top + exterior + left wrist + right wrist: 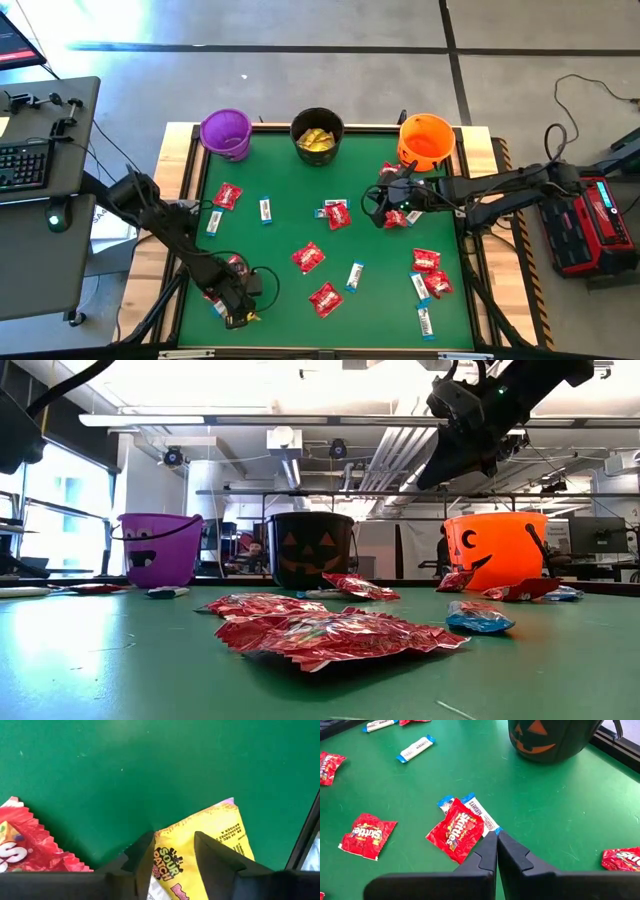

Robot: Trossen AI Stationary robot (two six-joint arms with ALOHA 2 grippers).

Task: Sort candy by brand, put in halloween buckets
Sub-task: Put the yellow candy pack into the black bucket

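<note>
Barely begun: yellow packets already in the black plastic pail (317, 137), red packets and white-and-blue bars mostly strewn over the green worktop (290, 225), left gripper (172, 851) closing on a yellow Sour Patch packet (200, 840) at the near-left corner, right gripper (496, 851) pressed together, empty, near the orange pail (425, 139).

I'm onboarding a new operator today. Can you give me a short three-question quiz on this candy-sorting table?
1. True or false: the black bucket already holds yellow candy.
2. What is between the left gripper's fingers?
A. a red packet
B. a yellow packet
C. a white-and-blue bar
3. Fill in: the right gripper is shut and holds nothing, near the ___ bucket.

Key: 1 true; 2 B; 3 orange.
</note>
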